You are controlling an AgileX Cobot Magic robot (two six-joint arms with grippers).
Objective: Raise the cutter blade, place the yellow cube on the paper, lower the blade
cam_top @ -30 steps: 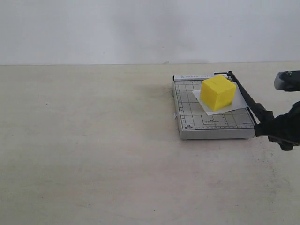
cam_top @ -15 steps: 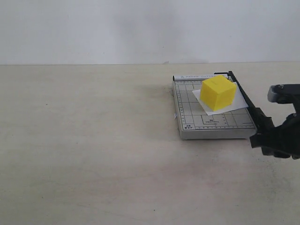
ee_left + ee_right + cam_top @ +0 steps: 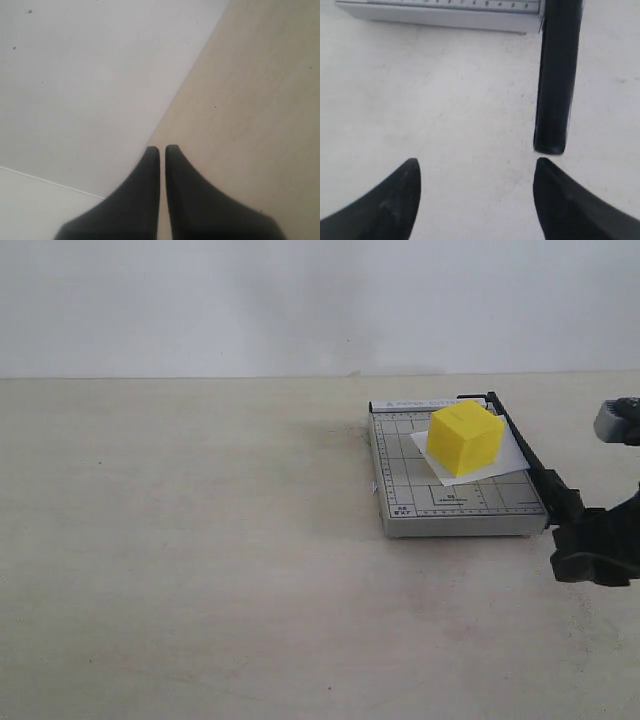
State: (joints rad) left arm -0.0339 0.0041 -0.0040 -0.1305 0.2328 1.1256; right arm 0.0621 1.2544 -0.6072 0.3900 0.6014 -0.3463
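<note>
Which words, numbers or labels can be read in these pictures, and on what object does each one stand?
Nothing can be read with certainty.
Trimmer board, far strip: one printed line, too small to read.
Its grid: small labels near the front edge, blurred.
Yellow cube, paper, cutter blade: no text visible.

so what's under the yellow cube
The cube sits on the paper, which lies on the grey board. The paper's edges stick out around the cube. The patch directly beneath it is covered, so nothing there can be seen.
</note>
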